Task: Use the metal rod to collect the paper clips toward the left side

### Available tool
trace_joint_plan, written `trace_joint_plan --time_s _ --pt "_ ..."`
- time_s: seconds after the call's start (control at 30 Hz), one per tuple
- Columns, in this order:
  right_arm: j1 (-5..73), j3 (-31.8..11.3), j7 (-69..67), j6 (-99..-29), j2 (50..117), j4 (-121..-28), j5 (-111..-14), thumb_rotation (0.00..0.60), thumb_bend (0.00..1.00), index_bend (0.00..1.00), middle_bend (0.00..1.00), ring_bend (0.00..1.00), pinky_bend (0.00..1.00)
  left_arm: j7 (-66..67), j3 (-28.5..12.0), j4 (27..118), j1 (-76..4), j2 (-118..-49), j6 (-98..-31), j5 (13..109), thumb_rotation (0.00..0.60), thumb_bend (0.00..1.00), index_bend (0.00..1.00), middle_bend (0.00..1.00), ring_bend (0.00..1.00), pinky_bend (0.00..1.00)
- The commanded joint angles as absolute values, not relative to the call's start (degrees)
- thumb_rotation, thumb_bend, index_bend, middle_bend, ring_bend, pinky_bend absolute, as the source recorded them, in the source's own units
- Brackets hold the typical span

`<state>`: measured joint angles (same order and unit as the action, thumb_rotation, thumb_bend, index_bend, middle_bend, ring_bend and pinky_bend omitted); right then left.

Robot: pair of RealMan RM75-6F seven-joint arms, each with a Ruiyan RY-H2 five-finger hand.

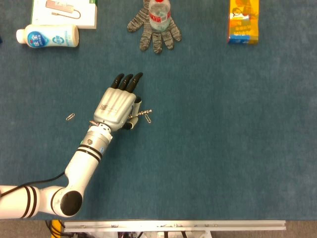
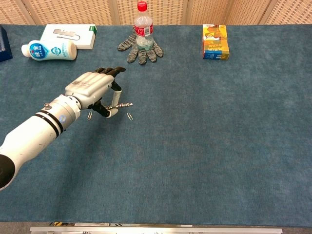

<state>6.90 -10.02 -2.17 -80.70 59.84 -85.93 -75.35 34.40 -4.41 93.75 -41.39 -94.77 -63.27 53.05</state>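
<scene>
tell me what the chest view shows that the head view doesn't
Only the chest view shows the wicker panels behind the table, a dark blue object at the left edge, and the bottle's red cap. Both views show the metal rail along the table's near edge. Both share the left robot hand holding the rod, a clip beside the rod's tip, the glove and the orange box.

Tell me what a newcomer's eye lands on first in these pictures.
The white left hand reaches in from the lower left over the blue table, pinching a short metal rod whose tip sits just by a paper clip. Next come the things along the far edge: a bottle standing on a grey glove, and an orange box to the right.
</scene>
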Motion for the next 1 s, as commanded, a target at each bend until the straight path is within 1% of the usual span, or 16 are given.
trace_joint_plan --time_s 0.03,0.47,1.0 --pt "6.85 -10.01 -2.24 -80.75 59.86 -85.89 -75.35 0.6 0.0 0.31 0.06 0.0 0.0 34.96 -4.27 93.66 -41.54 -94.91 -62.97 53.12 0.6 0.31 0.64 0.0 0.0 0.0" --pt "6.53 -9.91 -2.44 -80.9 59.7 -85.87 -75.24 0.6 0.0 0.31 0.06 0.0 0.0 38.35 -2.93 90.98 -41.89 -96.43 -61.54 52.37 0.6 0.31 0.65 0.0 0.0 0.0" --pt "6.92 -9.9 -2.26 -80.35 60.05 -85.7 -75.3 0.6 0.0 0.31 0.06 0.0 0.0 38.95 -2.65 89.92 -41.65 -97.2 -60.47 52.0 0.6 0.31 0.65 0.0 0.0 0.0"
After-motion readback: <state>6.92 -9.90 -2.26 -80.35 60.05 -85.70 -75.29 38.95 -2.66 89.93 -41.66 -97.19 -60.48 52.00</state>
